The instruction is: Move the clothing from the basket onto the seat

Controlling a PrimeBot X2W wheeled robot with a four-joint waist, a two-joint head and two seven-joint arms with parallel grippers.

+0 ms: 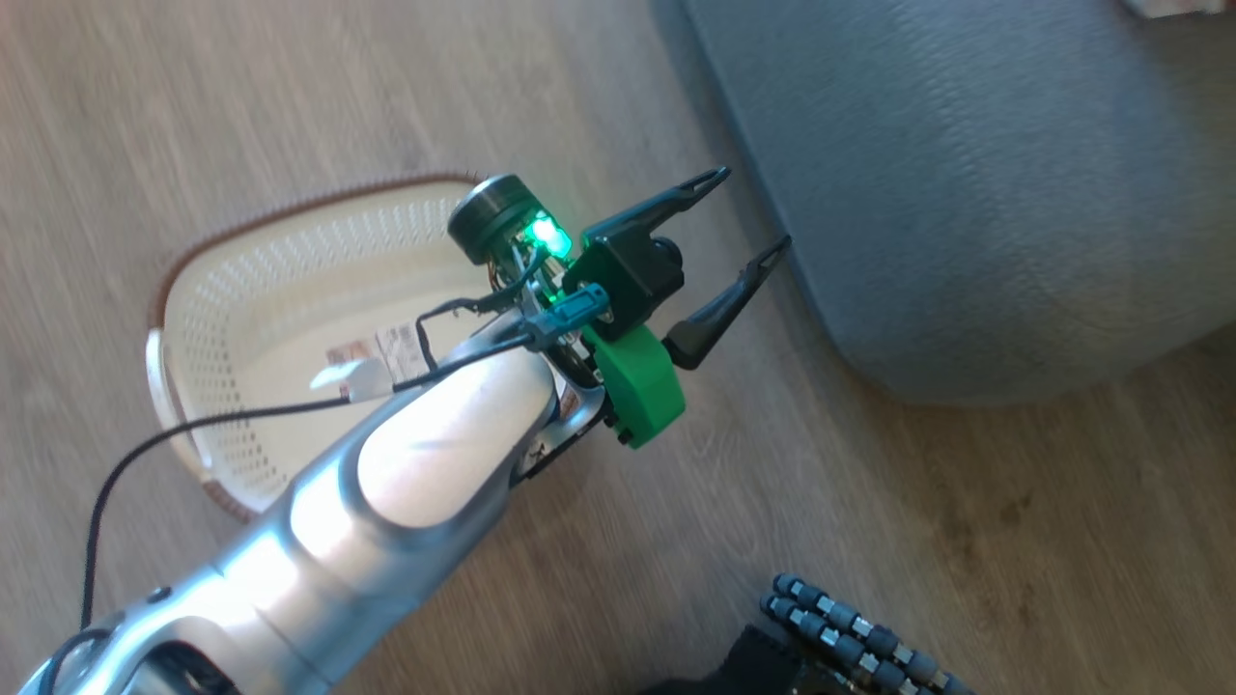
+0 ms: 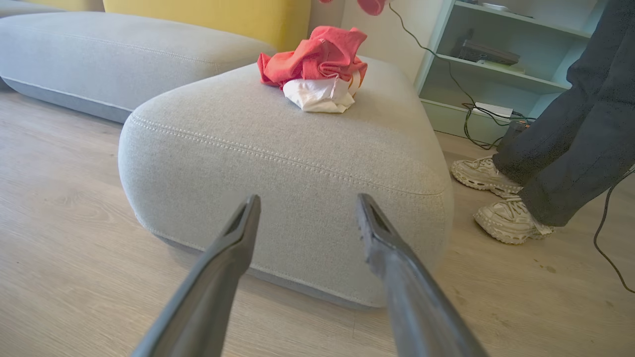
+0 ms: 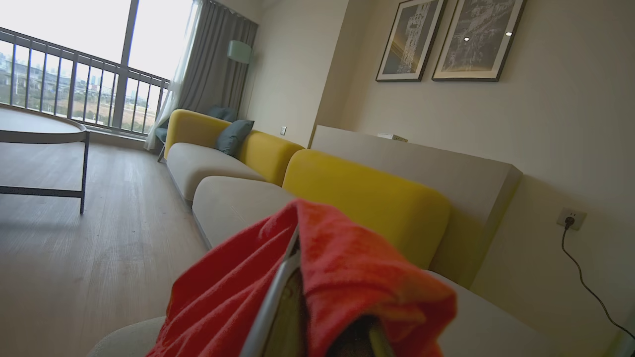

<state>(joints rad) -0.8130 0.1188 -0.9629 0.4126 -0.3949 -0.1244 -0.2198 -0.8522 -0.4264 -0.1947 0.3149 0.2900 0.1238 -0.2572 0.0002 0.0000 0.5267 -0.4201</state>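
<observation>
The cream basket [image 1: 208,290] stands on the floor at the left with no garment inside, its base label showing. My left gripper [image 1: 751,210] hangs open and empty between the basket and the grey seat [image 1: 966,193]. In the left wrist view this gripper [image 2: 308,198] points at the seat's [image 2: 278,163] rounded corner. A crumpled red and white pile of clothing [image 2: 317,69] lies on top of the seat. My right gripper is shut on a red garment [image 3: 322,282], which drapes over its fingertips and partly hides its fingers, above the seat cushion [image 3: 496,327].
A person's legs and pale shoes [image 2: 501,218] stand right of the seat, near a shelf [image 2: 496,74] with trailing cables. Yellow-backed sofa sections [image 3: 367,198] run along the wall. A round table [image 3: 44,134] stands on the wood floor. A black ribbed part [image 1: 850,637] sits at the bottom.
</observation>
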